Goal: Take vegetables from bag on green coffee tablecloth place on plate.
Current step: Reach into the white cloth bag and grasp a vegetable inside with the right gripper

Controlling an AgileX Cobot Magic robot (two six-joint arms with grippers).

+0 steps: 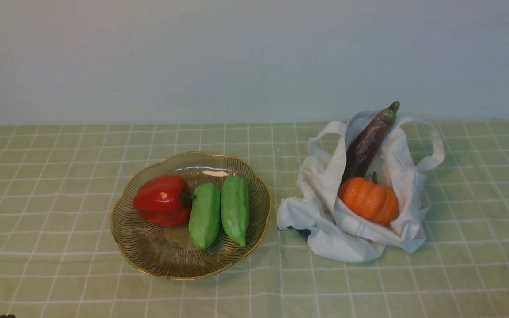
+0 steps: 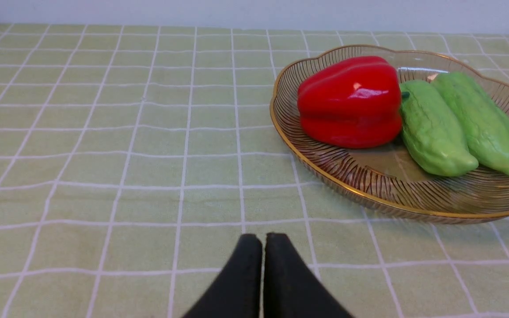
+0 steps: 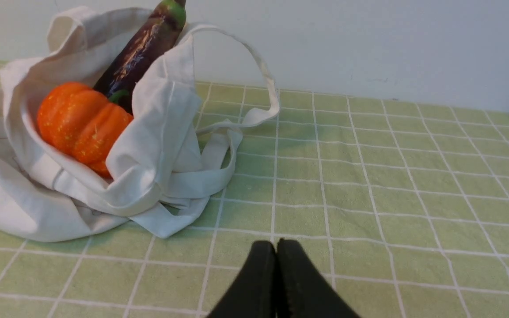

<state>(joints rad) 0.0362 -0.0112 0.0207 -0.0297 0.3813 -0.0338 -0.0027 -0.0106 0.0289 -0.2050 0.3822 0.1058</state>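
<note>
Eggplant leans in white tote bag, right of plate; lower end hidden behind pumpkin, itself half sunk in folds. Bag's dark print mostly tucked under. Left gripper, right gripper clenched, empty, only fingertips visible.

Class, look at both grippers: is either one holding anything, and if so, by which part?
Nothing is held. The left gripper and right gripper are both shut and empty; the eggplant and pumpkin sit in the bag.
</note>
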